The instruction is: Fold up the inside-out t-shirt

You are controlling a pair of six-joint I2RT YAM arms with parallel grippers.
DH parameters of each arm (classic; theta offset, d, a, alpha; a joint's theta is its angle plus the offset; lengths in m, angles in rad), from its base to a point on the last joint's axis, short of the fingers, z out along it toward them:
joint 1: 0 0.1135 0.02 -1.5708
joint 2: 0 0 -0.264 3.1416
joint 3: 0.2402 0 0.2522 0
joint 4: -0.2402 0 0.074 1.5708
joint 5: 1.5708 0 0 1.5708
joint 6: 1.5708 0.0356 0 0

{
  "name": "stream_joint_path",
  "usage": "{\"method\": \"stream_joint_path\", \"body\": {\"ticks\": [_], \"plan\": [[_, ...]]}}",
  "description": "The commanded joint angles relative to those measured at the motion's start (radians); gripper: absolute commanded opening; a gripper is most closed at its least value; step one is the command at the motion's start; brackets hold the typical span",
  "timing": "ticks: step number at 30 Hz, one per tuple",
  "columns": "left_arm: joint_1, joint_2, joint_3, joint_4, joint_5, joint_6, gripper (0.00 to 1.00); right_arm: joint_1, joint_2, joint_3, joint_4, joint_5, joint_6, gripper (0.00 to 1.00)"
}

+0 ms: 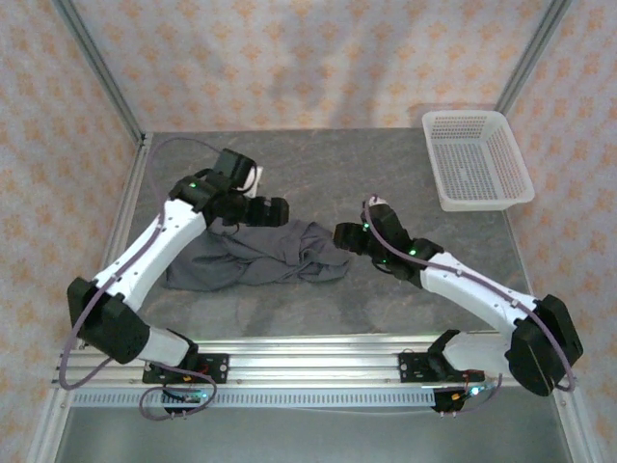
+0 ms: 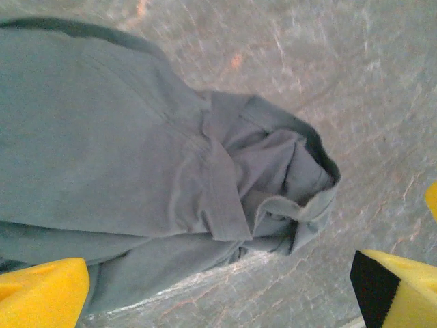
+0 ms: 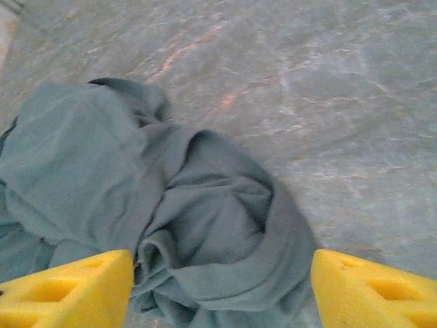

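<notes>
The inside-out t-shirt [image 1: 255, 256] lies crumpled in a dark grey heap on the table, between the two arms. My left gripper [image 1: 265, 207] hovers over the heap's far edge. In the left wrist view its yellow fingers [image 2: 41, 294] stand wide apart over the t-shirt [image 2: 123, 137], and the left gripper [image 2: 218, 301] holds nothing. My right gripper [image 1: 342, 236] is at the heap's right end. The right wrist view shows the right gripper [image 3: 222, 294] open, with its fingertips [image 3: 375, 290] in the air above the bunched t-shirt [image 3: 205, 225].
A white mesh basket [image 1: 475, 159] stands at the back right corner of the grey marbled table [image 1: 405, 183]. Patterned walls and metal frame posts enclose the table. Bare tabletop [image 3: 328, 82] lies to the right of the cloth.
</notes>
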Motion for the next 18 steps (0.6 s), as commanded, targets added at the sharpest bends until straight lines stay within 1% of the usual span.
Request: {"method": "stream_joint_path", "body": {"ticks": [1,3,4,6,7,8,10,11,12,13,14,15,16,17,18], "plan": [[-0.026,0.059,-0.019,0.055,-0.039,-0.038,1.00,0.032,0.092,0.008,-0.024,0.066,0.014,0.73],[-0.027,0.134,-0.005,0.055,-0.063,-0.039,1.00,0.029,0.160,-0.012,0.012,0.102,-0.077,0.71],[-0.026,0.175,0.008,0.047,-0.076,-0.040,1.00,0.020,0.199,-0.010,0.020,0.082,-0.131,0.69],[-0.026,0.254,0.039,0.029,-0.091,-0.046,0.99,0.003,0.281,0.063,-0.047,-0.054,-0.189,0.68],[-0.026,0.288,0.059,0.012,-0.100,-0.053,0.99,0.008,0.322,0.111,-0.088,-0.131,-0.205,0.69],[-0.026,0.315,0.070,0.008,-0.117,-0.066,0.99,0.017,0.358,0.144,-0.113,-0.180,-0.215,0.70],[-0.022,0.353,0.077,0.017,-0.147,-0.089,0.99,0.034,0.403,0.174,-0.124,-0.201,-0.249,0.73],[-0.017,0.375,0.080,0.026,-0.163,-0.107,0.99,0.035,0.425,0.177,-0.113,-0.199,-0.263,0.72],[-0.011,0.398,0.081,0.036,-0.174,-0.126,0.96,0.032,0.443,0.183,-0.109,-0.186,-0.271,0.68],[0.000,0.425,0.086,0.045,-0.177,-0.150,0.90,0.030,0.461,0.200,-0.119,-0.172,-0.277,0.55],[0.011,0.451,0.090,0.056,-0.174,-0.176,0.76,0.026,0.473,0.223,-0.132,-0.175,-0.278,0.35],[0.023,0.453,0.083,0.079,-0.176,-0.190,0.58,0.022,0.471,0.241,-0.136,-0.191,-0.278,0.16],[0.042,0.453,0.064,0.118,-0.173,-0.230,0.35,0.022,0.458,0.253,-0.132,-0.216,-0.282,0.02],[0.064,0.450,0.045,0.156,-0.165,-0.254,0.12,0.022,0.433,0.260,-0.120,-0.258,-0.283,0.00],[0.086,0.439,0.037,0.184,-0.154,-0.267,0.00,0.022,0.409,0.265,-0.109,-0.301,-0.276,0.00]]}}
